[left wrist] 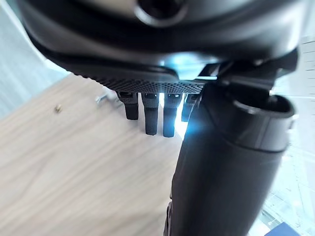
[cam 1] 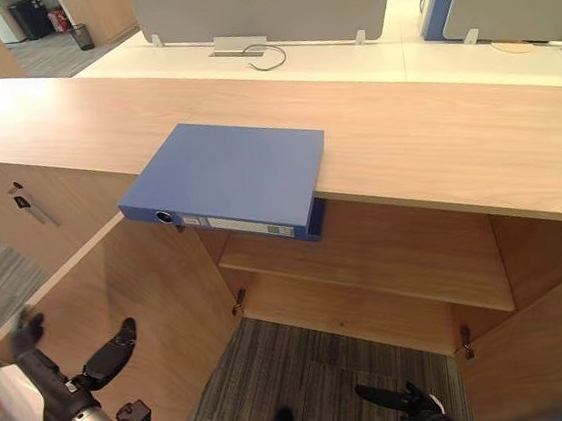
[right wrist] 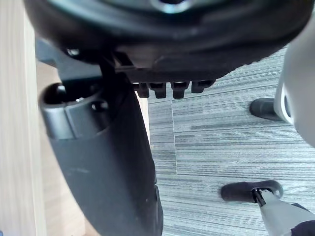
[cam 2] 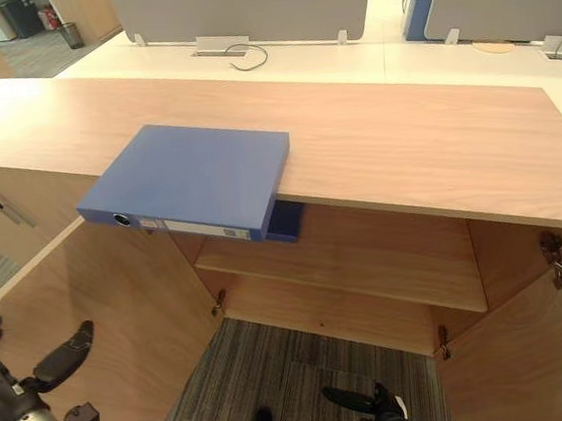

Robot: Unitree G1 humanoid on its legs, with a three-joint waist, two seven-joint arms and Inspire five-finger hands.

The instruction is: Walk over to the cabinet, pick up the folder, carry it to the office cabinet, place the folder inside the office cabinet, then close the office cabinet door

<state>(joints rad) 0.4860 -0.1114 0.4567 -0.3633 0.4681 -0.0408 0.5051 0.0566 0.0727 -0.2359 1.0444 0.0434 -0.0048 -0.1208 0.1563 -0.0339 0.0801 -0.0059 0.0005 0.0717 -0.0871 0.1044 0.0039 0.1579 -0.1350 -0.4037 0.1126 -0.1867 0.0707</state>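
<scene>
— Where are we seeing the blue folder (cam 1: 227,171)?
— It is lying flat on the cabinet's surface (cam 1: 434,134), with its spine facing us, overhanging the front edge and running left to right.
— And our hands?
— The left robot hand (cam 1: 48,381) and right robot hand (cam 1: 412,403) are hanging low, fingers loose and holding nothing.

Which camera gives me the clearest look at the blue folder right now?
Right eye view: the folder lies whole on the cabinet top, its spine overhanging the open front. The left eye view shows much the same. The left wrist view catches a blue sliver, possibly its corner.
</scene>
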